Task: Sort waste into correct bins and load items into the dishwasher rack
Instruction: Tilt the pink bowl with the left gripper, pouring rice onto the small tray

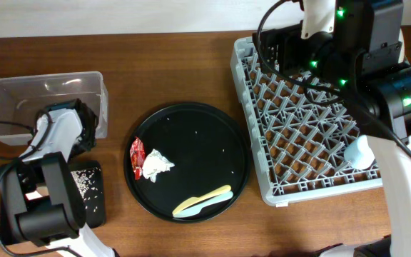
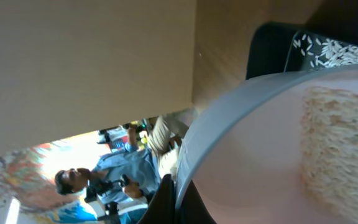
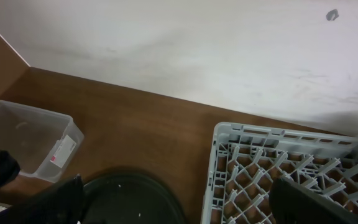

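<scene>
Your left gripper (image 2: 179,198) is clamped on the thin rim of the small pink bowl (image 2: 260,162), with a dark finger on either side of the edge. The bowl is tipped on its side. Its inside is smooth and glossy, with a grainy patch of rice (image 2: 340,149) clinging to the wall. Just past its rim lies the flat black tray (image 1: 97,210), matte and square-cornered, with more loose white grains scattered on it. That tray sits near the clear plastic tub (image 1: 20,100), a thin-walled rectangle with rounded corners.

Your right gripper (image 3: 178,190) has its fingers spread wide, above the grey dishwasher rack (image 1: 291,171), a square lattice crate with upright pegs. A light blue cup (image 1: 359,151) sits in the rack near its right edge.

On the round black tray (image 1: 191,118) in the middle you have the shiny red wrapper (image 1: 137,152) and the crumpled white napkin (image 1: 157,163) touching it. The yellow utensil (image 1: 211,193) lies just beside the pale blue utensil (image 1: 191,208).
</scene>
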Robot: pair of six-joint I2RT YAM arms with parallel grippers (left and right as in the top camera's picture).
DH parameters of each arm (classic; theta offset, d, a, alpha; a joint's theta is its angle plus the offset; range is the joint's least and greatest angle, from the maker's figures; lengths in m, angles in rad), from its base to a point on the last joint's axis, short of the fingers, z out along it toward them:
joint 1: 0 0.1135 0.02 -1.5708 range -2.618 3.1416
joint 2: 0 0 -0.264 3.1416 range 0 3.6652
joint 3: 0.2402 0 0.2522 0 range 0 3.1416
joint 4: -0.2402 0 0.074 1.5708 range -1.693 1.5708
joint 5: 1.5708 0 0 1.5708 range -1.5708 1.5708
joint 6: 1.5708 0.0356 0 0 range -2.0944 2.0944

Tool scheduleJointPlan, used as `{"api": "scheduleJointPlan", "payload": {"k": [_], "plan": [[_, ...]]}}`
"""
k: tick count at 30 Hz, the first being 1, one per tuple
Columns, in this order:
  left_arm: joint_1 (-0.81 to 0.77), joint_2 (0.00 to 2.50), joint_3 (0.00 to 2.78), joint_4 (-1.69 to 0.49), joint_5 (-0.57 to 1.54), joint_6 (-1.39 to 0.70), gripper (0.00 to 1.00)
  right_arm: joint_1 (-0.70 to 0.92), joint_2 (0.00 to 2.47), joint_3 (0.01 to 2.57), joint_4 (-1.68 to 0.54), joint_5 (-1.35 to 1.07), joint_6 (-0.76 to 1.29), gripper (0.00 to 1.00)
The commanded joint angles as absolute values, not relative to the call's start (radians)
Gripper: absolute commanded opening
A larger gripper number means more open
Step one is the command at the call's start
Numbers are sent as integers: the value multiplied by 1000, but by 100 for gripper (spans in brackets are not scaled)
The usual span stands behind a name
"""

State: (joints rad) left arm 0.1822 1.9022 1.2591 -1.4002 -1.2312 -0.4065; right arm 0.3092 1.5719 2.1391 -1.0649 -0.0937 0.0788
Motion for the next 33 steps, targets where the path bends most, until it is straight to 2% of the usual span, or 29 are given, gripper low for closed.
{"api": "scheduleJointPlan", "payload": {"k": [1, 9, 14, 24, 27, 29, 31, 33], "plan": [[162, 1904, 1250, -1401, -1283, -386, 0, 313, 1572, 2138, -1062, -81, 87, 98], [206, 1894, 1232, -1428, -1197, -425, 0, 313, 1572, 2138, -1062, -81, 87, 98], [293, 1894, 1200, -1436, -1181, -376, 0, 313, 1572, 2138, -1062, -81, 87, 98], [210, 1882, 1224, -1372, -1238, -335, 0, 313, 1572, 2138, -1062, -81, 87, 98], [159, 1860, 1236, -1338, -1163, -305, 1, 313, 1572, 2138, -1062, -81, 87, 98], [182, 1860, 1204, -1332, -1260, -278, 0, 313, 1572, 2138, -1062, -81, 87, 98], [220, 1863, 1201, -1337, -1169, -222, 0, 313, 1572, 2138, -1062, -81, 87, 98], [172, 1840, 1229, -1306, -1074, -226, 0, 313, 1572, 2138, -1062, -81, 87, 98]]}}
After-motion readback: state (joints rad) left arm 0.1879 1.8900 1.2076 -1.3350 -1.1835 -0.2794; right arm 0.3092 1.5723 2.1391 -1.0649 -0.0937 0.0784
